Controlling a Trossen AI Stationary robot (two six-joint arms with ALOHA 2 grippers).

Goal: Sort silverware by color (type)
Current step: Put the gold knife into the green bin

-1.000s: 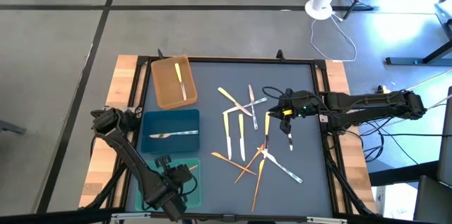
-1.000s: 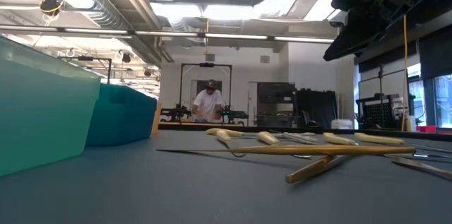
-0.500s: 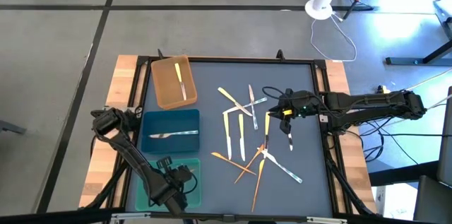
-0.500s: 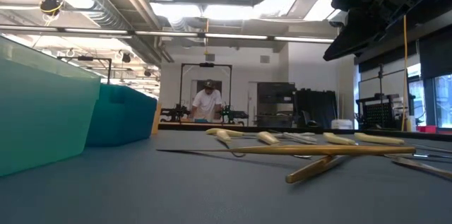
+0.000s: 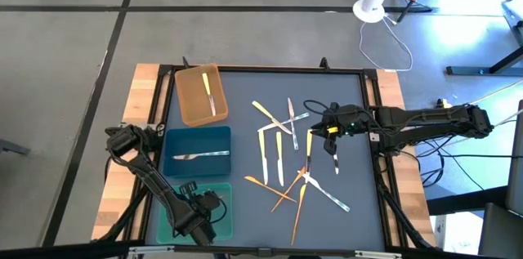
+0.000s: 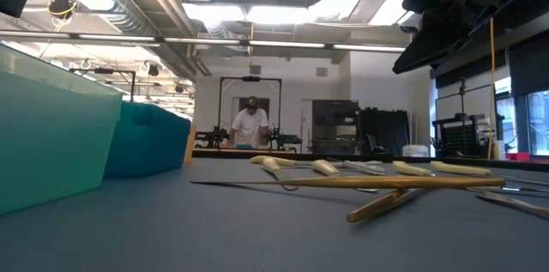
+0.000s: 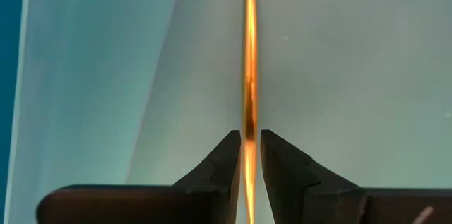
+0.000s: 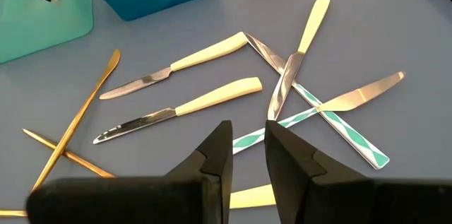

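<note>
We start on the left. Our left gripper (image 7: 245,146) hangs inside the teal tray (image 5: 221,198), fingers just parted around a thin gold piece (image 7: 248,54). We think we are dropping it off. Next we lift straight up. In the middle, the silverware (image 5: 282,153) lies mixed on the mat. Our right gripper (image 8: 247,146) waits above it, holding nothing, fingers slightly apart.

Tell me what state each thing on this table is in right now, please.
left gripper: down in the teal tray, astride an orange-gold utensil.
right gripper: slightly open, empty, above the loose silverware.
brown tray: holds one yellow-handled utensil.
blue tray: holds one silver utensil.
loose silverware: lying scattered, some pieces crossed.
</note>
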